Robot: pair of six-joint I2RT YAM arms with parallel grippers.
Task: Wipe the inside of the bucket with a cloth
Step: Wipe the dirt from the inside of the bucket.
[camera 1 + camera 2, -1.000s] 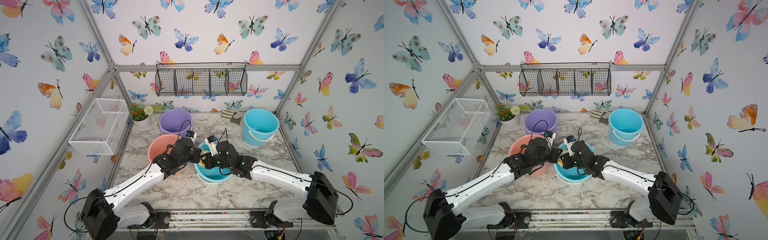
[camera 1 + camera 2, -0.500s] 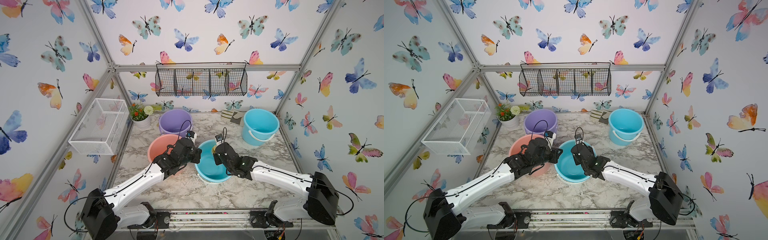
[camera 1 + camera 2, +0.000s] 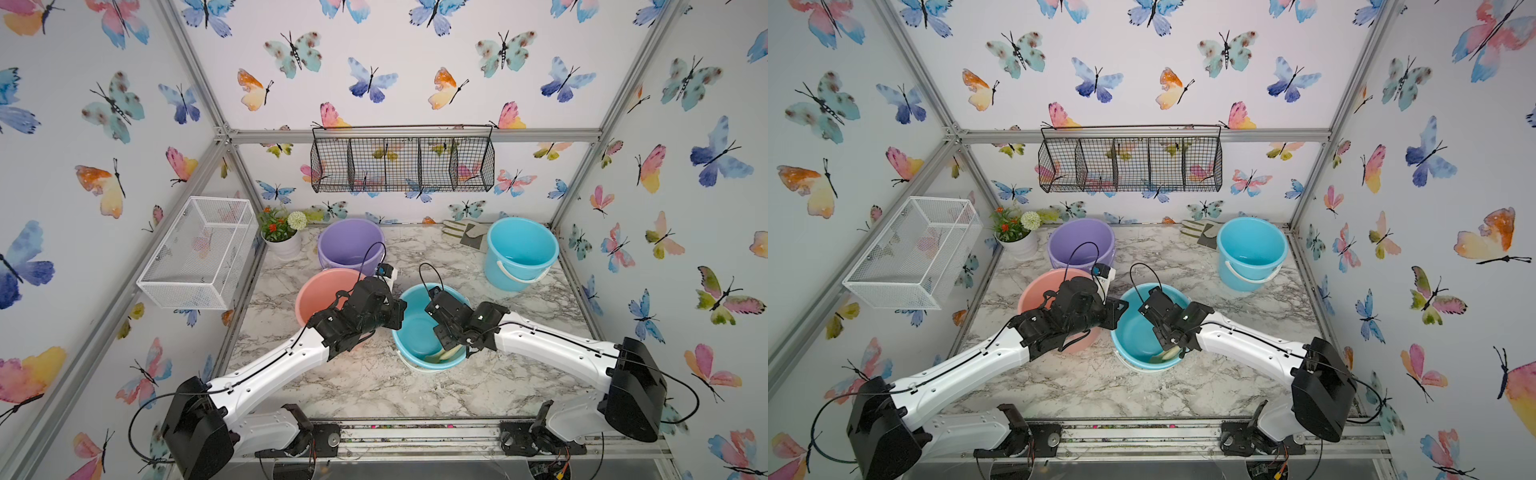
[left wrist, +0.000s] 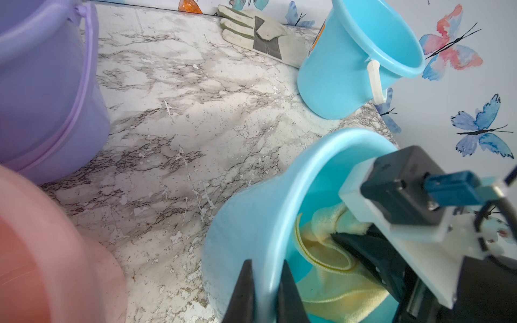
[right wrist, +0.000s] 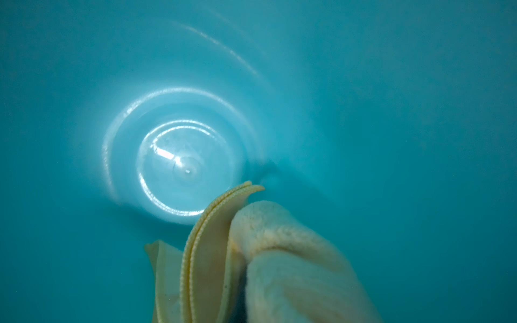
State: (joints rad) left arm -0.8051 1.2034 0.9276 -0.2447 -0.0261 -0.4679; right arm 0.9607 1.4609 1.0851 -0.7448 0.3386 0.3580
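the only label in sight is an orange patch (image 4: 319, 35) on the side of the far blue bucket (image 4: 344, 70), and its print is too small to read. the left gripper (image 4: 265, 281) is pinched tight on the rim of the bucket (image 4: 251, 223), with one black finger outside the wall and the other inside; in both top views it meets the rim on the side facing the pink bucket (image 3: 318, 297). the right gripper (image 4: 349, 243) reaches down into the bucket's mouth, clamped on the cloth (image 4: 335, 293). its fingertips are hidden by the bunched fabric in the right wrist view. the cloth (image 5: 279, 265) is pale yellow with a stitched hem, gathered in folds against the inner wall just beside the shiny round bottom (image 5: 179, 167). in a top view a strip of it (image 3: 440, 356) shows low against the side nearest the desk's front edge. the bucket (image 3: 415, 332) stands near the middle of the marble desk (image 3: 374, 386), with the pink bucket just beside it toward the left edge. the purple bucket (image 3: 349, 245) sits behind the pink one, and the far blue bucket stands in the back right corner next to a work glove (image 3: 463, 235).
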